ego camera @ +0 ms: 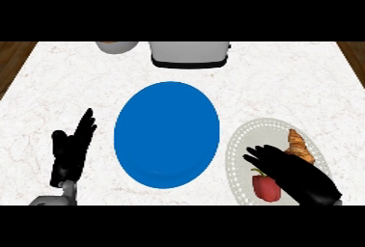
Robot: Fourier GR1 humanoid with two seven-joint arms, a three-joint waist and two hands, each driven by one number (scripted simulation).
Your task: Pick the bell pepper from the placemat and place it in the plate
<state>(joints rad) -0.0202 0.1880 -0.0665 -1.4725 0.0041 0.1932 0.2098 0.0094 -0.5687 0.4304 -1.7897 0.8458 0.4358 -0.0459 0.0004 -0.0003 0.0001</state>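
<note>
Right hand [299,179] beside bell pepper [266,189] on placemat [262,131], blue plate [167,134] adjacent.

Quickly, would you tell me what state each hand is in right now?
Left hand: open, resting at the view's left, holding nothing.
Right hand: open over the placemat, beside the bell pepper, not holding it.

Only one camera watches, from up at the robot's head, facing steeply down onto the counter [64,82]. The blue plate [167,132] sits close to the middle of its view, fairly near. Beyond the plate the view ends at a grey appliance [189,54]; left and right of the plate it reaches the counter's side edges.
</note>
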